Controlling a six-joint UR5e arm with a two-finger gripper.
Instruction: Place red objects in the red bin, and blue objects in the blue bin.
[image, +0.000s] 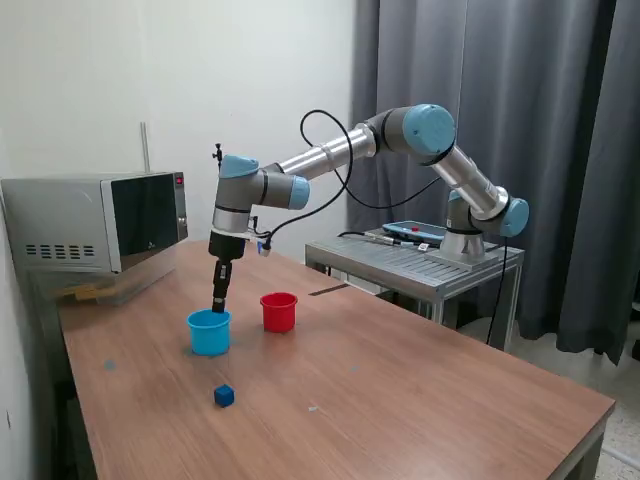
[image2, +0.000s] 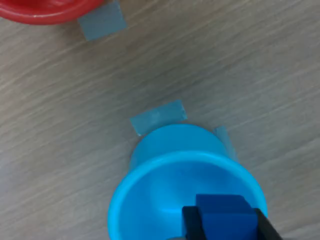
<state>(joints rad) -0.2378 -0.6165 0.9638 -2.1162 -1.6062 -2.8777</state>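
Gripper: the black two-finger gripper (image: 219, 303) is hanging straight down over the blue cup, clenching a small dark-blue solid cube (image2: 223, 214) between its fingertips.
Held cube: it is sitting above the mouth of the small round sky-blue plastic cup with a rim (image: 209, 332), toward one side of the opening, not over its middle.
Second blue cube: another small dark-blue cube (image: 224, 396) is lying on the brown wooden tabletop (image: 400, 380), nearer the camera than the blue cup and well apart from it.
Red cup: the small round bright-red plastic cup with a rolled rim (image: 279, 311) is standing just to the exterior view's right of the blue cup.
Red cubes: none are showing in either view; whether they are inside the red cup cannot be told.
Risk: judged from the off-centre hold, a release here could be sending the cube onto the rim and bouncing it out; a lower descent could be tipping the light cup.
Surroundings: a grey microwave oven (image: 95, 220) is standing far left; pale tape patches (image2: 158, 116) are marking the cup spots.
Obstruction: nothing is standing between gripper and cup.
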